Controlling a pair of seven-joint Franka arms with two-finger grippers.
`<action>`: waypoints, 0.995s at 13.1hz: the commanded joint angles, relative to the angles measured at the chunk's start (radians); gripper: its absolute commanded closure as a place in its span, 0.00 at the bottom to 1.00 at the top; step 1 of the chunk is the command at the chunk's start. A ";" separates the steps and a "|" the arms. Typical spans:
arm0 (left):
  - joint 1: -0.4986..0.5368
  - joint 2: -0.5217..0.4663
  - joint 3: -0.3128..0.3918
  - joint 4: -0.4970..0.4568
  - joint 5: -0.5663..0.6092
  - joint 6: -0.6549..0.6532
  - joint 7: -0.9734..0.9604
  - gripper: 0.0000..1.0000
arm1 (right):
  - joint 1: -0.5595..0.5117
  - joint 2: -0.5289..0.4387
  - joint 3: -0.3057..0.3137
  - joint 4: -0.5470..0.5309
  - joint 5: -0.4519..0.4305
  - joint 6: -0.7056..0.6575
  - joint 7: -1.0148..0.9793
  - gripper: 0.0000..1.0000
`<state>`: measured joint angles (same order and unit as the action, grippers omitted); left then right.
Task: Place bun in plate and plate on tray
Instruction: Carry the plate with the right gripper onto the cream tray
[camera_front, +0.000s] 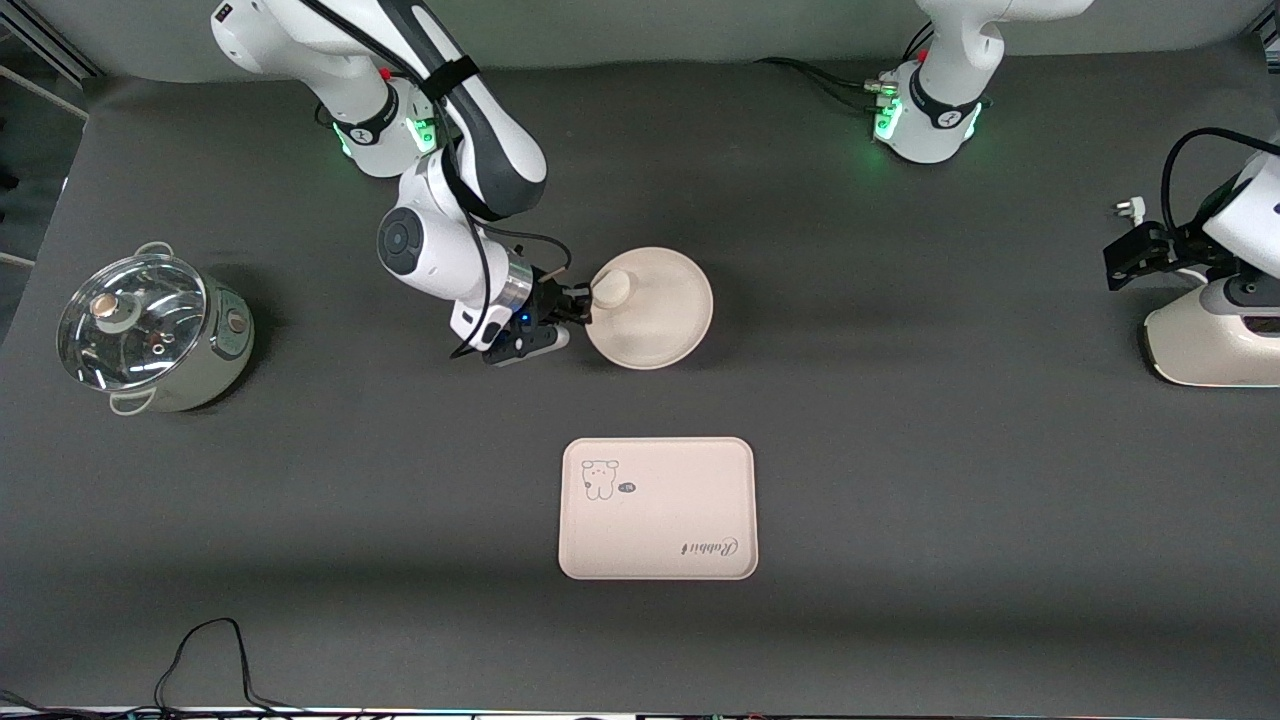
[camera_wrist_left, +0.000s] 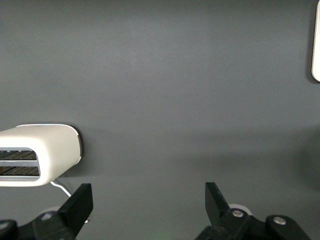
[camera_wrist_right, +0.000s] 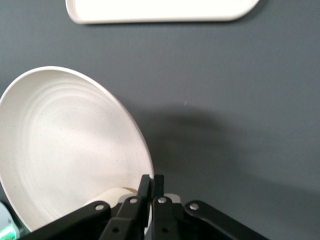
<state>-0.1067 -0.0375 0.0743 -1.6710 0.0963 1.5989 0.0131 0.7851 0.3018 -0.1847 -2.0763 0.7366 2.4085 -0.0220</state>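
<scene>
Cream plate (camera_front: 655, 315) rim seemingly finger-pinched.

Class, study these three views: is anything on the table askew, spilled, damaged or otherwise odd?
Nothing spilled or broken. The bun lies at the plate's edge, not its middle, with the right gripper shut on that rim. The tray lies flat and bare. The left gripper waits open near a toaster.

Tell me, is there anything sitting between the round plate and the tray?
No. In the front view, only bare dark table lies between the plate and the tray.
</scene>
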 joint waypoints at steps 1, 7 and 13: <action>-0.002 0.008 0.002 0.027 -0.006 -0.028 0.008 0.00 | -0.041 0.136 -0.010 0.218 -0.039 -0.069 0.071 1.00; -0.002 0.008 0.002 0.027 -0.006 -0.028 0.008 0.00 | -0.067 0.494 -0.110 0.761 -0.052 -0.202 0.143 1.00; -0.004 0.008 0.002 0.027 -0.006 -0.030 0.007 0.00 | -0.122 0.667 -0.114 0.938 -0.042 -0.188 0.194 1.00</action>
<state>-0.1067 -0.0374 0.0742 -1.6691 0.0962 1.5969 0.0131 0.6657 0.8972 -0.2968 -1.2134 0.7083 2.2182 0.1244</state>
